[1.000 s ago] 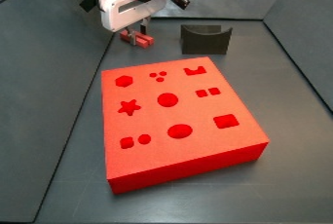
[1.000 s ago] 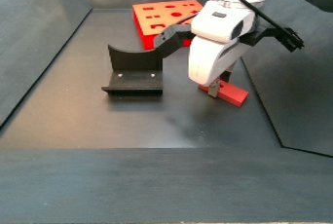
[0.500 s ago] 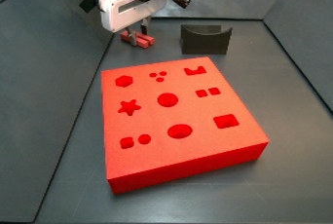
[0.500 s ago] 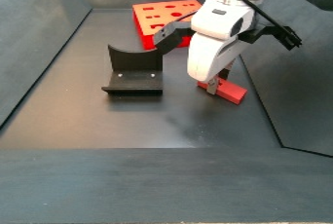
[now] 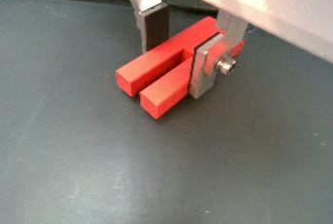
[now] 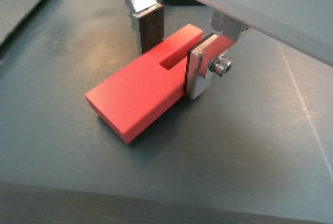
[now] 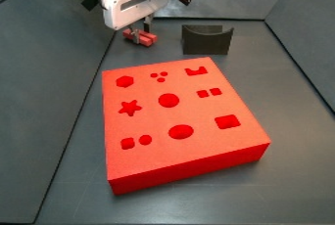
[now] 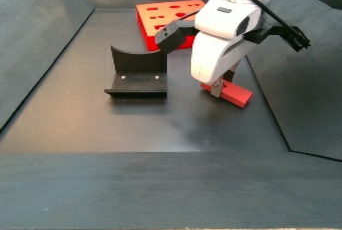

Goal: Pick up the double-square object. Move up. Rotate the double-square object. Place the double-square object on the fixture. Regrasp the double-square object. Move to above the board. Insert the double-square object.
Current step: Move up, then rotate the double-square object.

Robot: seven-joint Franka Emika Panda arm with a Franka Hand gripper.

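The double-square object [image 5: 156, 72] is a small red-pink block with a slot down its middle. It is held just off the dark floor in both wrist views [image 6: 136, 96]. My gripper [image 5: 180, 64] straddles one end of it, jaws closed on it. One silver finger [image 5: 205, 67] rests against its side. The other finger [image 5: 152, 28] rests against the opposite side. In both side views the gripper [image 7: 135, 33] [image 8: 218, 84] is low over the block [image 7: 137, 39] [image 8: 237, 96]. The dark fixture [image 7: 206, 39] [image 8: 135, 74] stands apart from the block. The red board [image 7: 177, 121] [image 8: 171, 16] lies flat.
Dark walls [image 7: 295, 53] enclose the floor on all sides. In a side view the block lies close to a side wall [image 8: 267, 94]. The board's recessed holes include a star [image 7: 129, 108], circles and squares.
The gripper has shifted only slightly. The block has moved slightly with it. The fixture and board have not moved.
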